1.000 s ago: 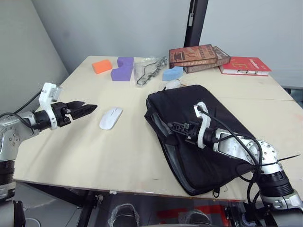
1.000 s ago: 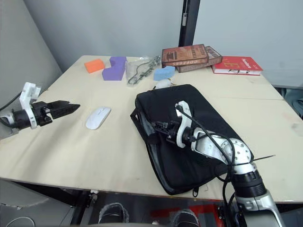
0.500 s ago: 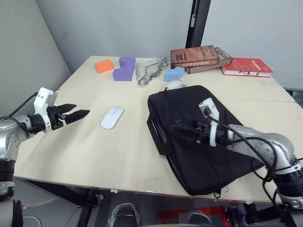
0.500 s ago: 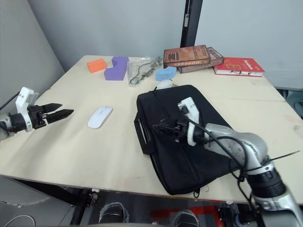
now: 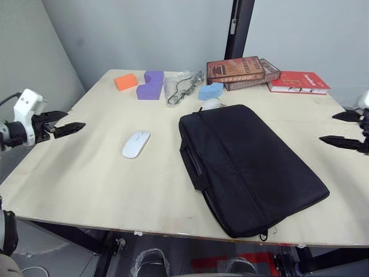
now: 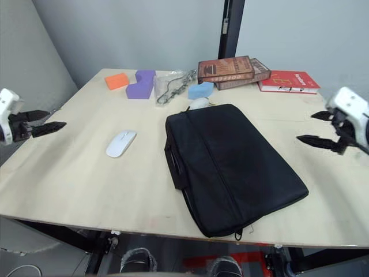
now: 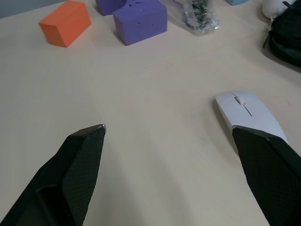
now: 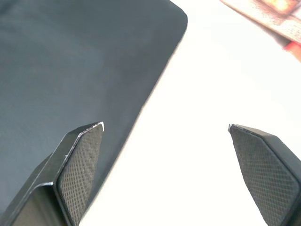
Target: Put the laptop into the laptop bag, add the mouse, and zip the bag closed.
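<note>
Between both grippers' spread fingers [image 7: 84, 155], well apart, lie mouse [image 5: 135, 143] and laptop bag [image 5: 248, 164].

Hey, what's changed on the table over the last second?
The right gripper lifted off the laptop bag and pulled back to the robot's right, open. The left gripper drew back left, away from the mouse, still open. The bag's opened edge now lies flat. The mouse stayed put.

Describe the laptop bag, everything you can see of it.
The laptop bag is a large flat rectangle of black fabric, lying flat on the wooden table at an angle to its edges. A short handle shows on its long side facing the mouse. A seam runs lengthwise. Neither claw touches it. A small white object lies against its far corner.
</note>
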`<state>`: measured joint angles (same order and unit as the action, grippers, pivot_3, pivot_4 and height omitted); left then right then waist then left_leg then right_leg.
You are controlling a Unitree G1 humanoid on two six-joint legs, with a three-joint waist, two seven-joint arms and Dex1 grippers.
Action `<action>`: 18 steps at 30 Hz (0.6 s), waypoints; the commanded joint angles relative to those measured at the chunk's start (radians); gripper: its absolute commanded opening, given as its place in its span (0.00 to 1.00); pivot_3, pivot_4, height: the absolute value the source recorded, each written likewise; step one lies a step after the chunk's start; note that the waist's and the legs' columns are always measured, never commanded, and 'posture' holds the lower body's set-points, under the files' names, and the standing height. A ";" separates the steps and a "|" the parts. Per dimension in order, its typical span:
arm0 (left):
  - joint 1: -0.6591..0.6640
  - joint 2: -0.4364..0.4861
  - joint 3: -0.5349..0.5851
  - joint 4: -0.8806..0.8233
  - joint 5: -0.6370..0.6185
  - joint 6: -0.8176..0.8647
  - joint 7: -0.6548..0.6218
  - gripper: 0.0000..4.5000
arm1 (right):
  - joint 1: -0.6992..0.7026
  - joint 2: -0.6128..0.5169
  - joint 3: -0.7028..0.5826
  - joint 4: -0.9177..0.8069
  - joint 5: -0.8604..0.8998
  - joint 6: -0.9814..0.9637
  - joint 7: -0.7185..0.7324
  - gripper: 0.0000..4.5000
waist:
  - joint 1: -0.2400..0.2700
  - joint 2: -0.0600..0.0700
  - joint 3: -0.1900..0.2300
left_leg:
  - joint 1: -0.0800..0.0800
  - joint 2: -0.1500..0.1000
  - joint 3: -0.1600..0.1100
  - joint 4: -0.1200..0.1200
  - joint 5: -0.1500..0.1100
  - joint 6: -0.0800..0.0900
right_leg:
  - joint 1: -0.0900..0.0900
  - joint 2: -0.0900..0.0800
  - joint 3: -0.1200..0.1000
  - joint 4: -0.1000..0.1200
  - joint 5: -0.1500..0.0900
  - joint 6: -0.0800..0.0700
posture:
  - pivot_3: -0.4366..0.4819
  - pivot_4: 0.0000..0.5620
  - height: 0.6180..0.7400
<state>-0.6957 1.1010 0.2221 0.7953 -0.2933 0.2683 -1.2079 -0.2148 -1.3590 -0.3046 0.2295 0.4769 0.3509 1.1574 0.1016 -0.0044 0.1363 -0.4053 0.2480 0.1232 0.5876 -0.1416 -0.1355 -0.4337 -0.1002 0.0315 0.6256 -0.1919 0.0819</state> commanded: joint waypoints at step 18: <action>0.011 0.024 0.030 0.040 0.042 -0.079 -0.018 1.00 | -0.309 0.128 0.068 0.288 -0.127 -0.140 0.111 0.99 | -0.006 0.000 0.000 | 0.000 0.000 0.000 0.005 0.000 0.002 | 0.000 0.000 0.000 0.006 -0.001 -0.008 | 0.48 0.27 0.95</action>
<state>-0.6899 1.1106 0.2192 0.8597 -0.2358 0.2070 -1.2320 -0.4994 -1.2293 -0.2170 0.5560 0.3253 0.1978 1.2583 0.0958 -0.0042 0.1365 -0.4052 0.2483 0.1233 0.5928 -0.1414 -0.1329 -0.4342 -0.1004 0.0316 0.6318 -0.1929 0.0734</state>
